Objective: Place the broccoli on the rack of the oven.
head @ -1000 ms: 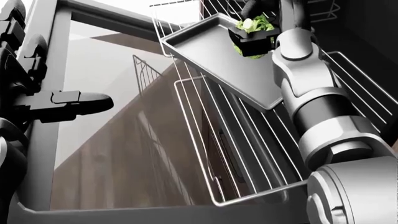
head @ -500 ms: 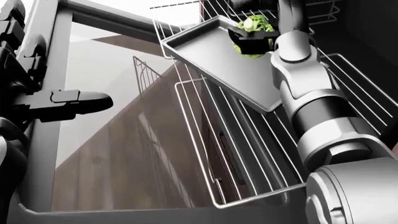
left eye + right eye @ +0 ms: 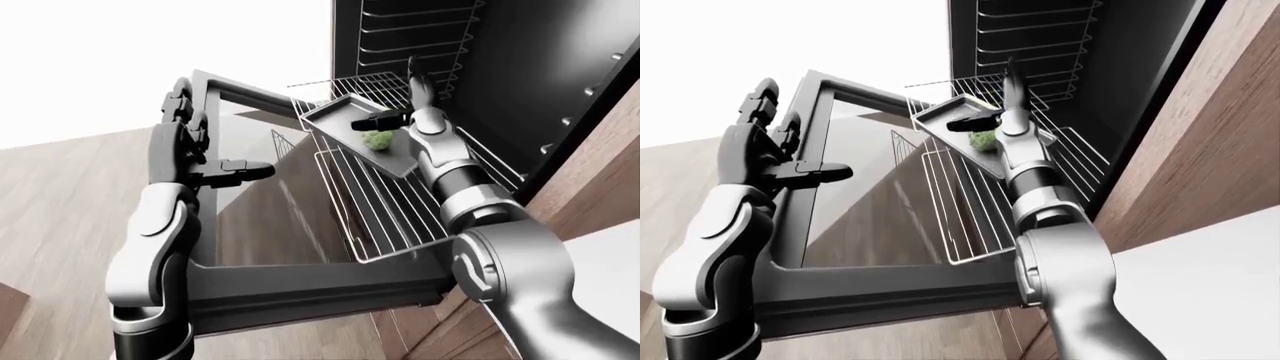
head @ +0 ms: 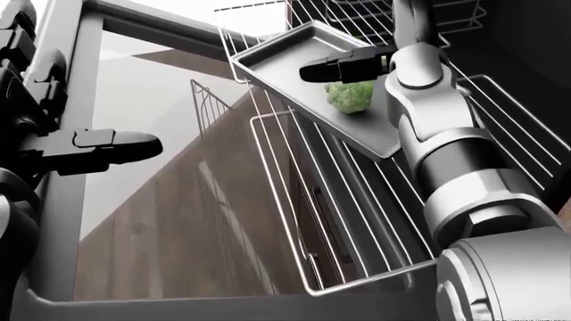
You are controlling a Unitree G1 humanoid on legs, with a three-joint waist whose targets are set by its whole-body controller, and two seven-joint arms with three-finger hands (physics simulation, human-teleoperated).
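broccoli (image 4: pixel 350 96) now released onto tray (image 4: pixel 294 67)

Blown-out white glare upper left in both eye views. Oven cavity (image 3: pixel 560 67) dark. Renders sharp; door glass (image 4: pixel 169 200) shows reflections.

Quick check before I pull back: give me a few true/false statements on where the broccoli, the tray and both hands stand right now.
1. The green broccoli floret lies on the grey metal baking tray. True.
2. The right hand is closed round the broccoli. False: its fingers are open, with one dark finger stretched out just above the floret.
3. The tray rests on the pulled-out wire oven rack. True.
4. The left hand grips the tray. False: it is open, held up at the view's left, over the open glass oven door, away from the tray.
5. The oven door is shut. False: it hangs open.
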